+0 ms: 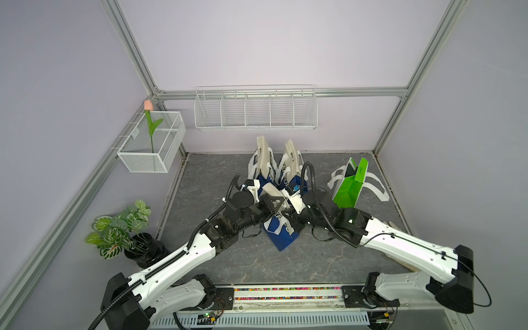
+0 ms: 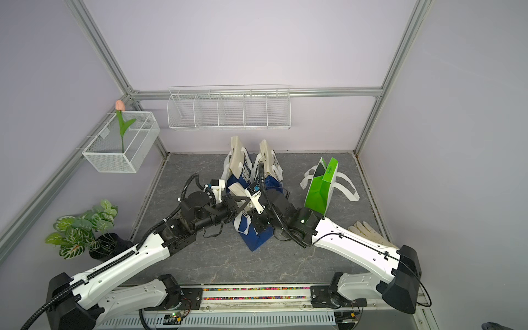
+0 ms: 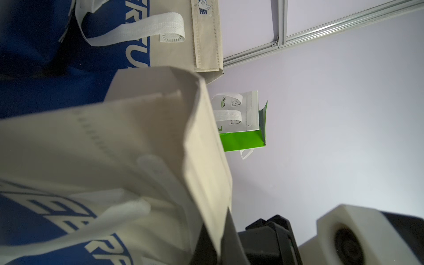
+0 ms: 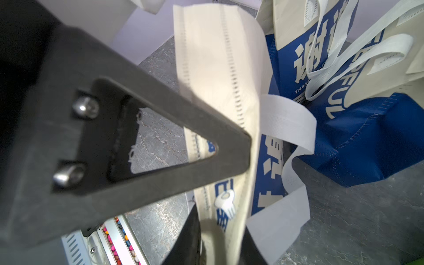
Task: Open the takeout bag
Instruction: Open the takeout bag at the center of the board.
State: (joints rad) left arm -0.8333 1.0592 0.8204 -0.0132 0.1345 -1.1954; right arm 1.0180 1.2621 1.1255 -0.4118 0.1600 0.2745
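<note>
a lilac-walled booth framed in aluminium enclosed a grey marbled table. the takeout bag, blue below and cream above, lay near the middle of it, between the two arms. two matching bags stood behind it at the far side and a green bag off to the right.

the left gripper was closed tight on the bag's cream top flap. the right gripper had a finger on each side of the same cream rim, but whether they pinched it could not be told.

the job looked barely begun: the rim was taken hold of, yet the cream top appeared folded flat, its sides not drawn apart. spreading the mouth was what remained.

in both top views the wrists covered the bag's mouth. the wrist views were close and blurred, the right fingertips were cut off at the frame edge, and the bag's inside was nowhere visible.
</note>
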